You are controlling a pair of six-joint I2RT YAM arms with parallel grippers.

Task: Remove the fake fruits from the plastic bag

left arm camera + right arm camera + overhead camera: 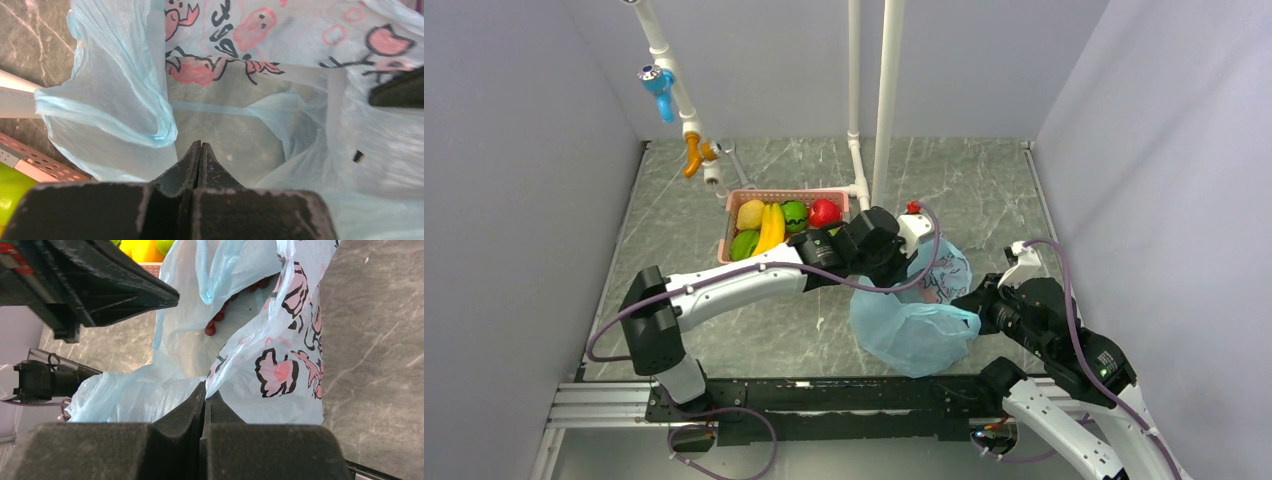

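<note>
Grapes (pixel 210 330) of dark red plastic are lying inside the crinkly light-blue plastic bag (pixel 914 335) beside the pink lattice basket (pixel 789 193). The right gripper (pixel 205 388) is pinching the bag's film; the left gripper (pixel 200 146) is hovering pressed together at its mouth.

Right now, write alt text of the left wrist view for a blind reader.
The shut left gripper points into the open mouth of a light-blue plastic bag printed with pink and black cartoons. Part of a pink basket and a green fruit show at lower left; grey marbled table at upper left.
</note>
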